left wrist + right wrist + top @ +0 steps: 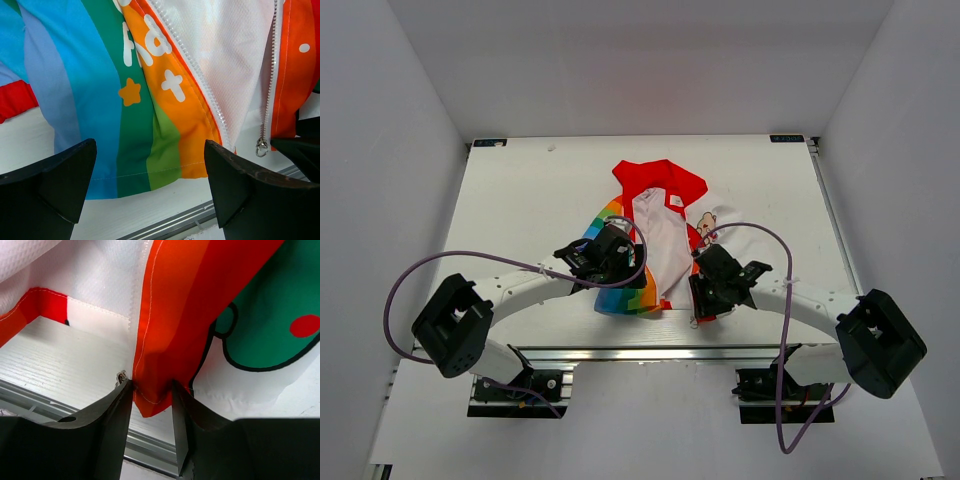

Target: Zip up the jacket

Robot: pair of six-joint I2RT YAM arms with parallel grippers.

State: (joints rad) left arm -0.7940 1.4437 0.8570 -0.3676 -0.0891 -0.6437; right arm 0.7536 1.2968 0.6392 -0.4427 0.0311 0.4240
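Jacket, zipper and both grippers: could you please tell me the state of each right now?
Jacket: lying on the table, front open, white lining showing.
Zipper: undone, halves apart, slider at the bottom end.
Left gripper: open, over the rainbow hem, gripping nothing.
Right gripper: part open around the jacket's orange bottom corner.
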